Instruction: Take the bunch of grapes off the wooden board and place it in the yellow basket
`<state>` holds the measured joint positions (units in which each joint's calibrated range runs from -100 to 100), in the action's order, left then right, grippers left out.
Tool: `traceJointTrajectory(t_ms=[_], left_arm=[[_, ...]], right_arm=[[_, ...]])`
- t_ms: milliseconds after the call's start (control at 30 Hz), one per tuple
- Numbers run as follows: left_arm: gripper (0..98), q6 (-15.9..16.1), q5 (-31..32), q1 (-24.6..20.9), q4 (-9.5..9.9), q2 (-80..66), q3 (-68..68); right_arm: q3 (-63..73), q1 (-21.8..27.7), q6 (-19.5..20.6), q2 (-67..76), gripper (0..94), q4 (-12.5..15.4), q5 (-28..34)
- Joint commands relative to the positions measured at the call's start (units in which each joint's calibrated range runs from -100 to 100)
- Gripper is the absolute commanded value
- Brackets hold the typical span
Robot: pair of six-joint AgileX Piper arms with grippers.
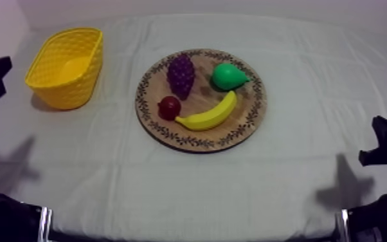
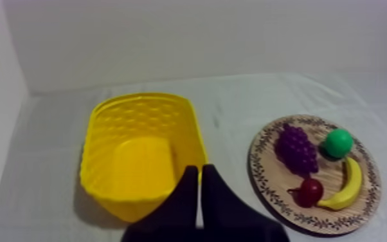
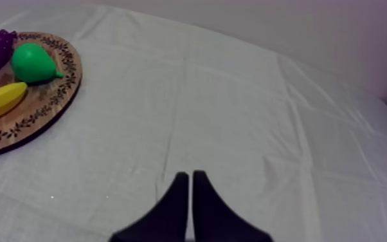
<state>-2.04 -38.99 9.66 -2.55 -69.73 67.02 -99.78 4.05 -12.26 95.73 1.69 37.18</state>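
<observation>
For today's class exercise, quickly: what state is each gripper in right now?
Left gripper: jaws shut, holding nothing.
Right gripper: jaws shut, holding nothing.

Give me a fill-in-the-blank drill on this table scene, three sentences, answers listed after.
The wooden board with the bunch of grapes carries ____ toy fruits in all.
The yellow basket stands toward the robot's ____ arm.
The left gripper and the right gripper both have fingers ____.
Missing words: four; left; shut.
</observation>
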Motion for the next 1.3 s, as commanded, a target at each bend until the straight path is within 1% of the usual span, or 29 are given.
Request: traceJointTrajectory(t_ms=[0,167,267,367,533,600,667,733,833,1000,1167,1267], left_arm=[[0.0,0.43,-4.52,1.39,-0.23,6.66,-11.16],[0.0,0.14,-11.41,5.15,-0.16,16.1,-21.07],[0.0,-0.96,-14.3,7.95,0.58,21.89,-26.43],[0.0,-1.91,-15.58,10.64,1.53,27.19,-30.89],[0.0,-2.46,-16.82,14.11,2.23,35.14,-36.5],[0.0,-3.39,-17.19,15.94,3.33,38.23,-38.21],[0.0,-4.64,-17.37,17.94,4.83,41.14,-39.73],[0.0,-5.56,-17.44,19.38,5.75,43.68,-41.09],[0.0,-6.48,-17.38,20.63,6.17,46.95,-42.71],[0.0,-8.52,-17.33,21.86,6.29,52.75,-46.35],[0.0,-11.65,-21.61,22.46,6.36,61.23,-55.21],[0.1,-13.25,-25.75,22.85,6.91,67.35,-62.7]], right_arm=[[0.01,0.01,-0.02,0.02,0.5,-0.01,0.0],[0.01,0.01,-0.01,0.02,0.5,-0.01,0.0],[0.01,0.01,-0.02,0.02,0.5,-0.01,0.0],[0.01,0.01,-0.02,0.02,0.5,-0.01,0.0],[0.01,0.01,-0.02,0.02,0.5,-0.01,0.0],[0.01,0.01,-0.01,0.02,0.5,-0.01,0.0],[0.01,0.01,0.0,0.02,0.5,-0.01,0.0],[0.01,0.01,-0.01,0.02,0.5,-0.01,0.0],[0.01,0.01,-0.02,0.02,0.5,-0.01,0.0],[0.01,0.01,-0.02,0.02,0.5,-0.01,0.0],[0.01,0.01,-0.02,0.02,0.5,-0.01,0.0],[0.01,0.01,-0.02,0.02,0.5,-0.01,0.0]])
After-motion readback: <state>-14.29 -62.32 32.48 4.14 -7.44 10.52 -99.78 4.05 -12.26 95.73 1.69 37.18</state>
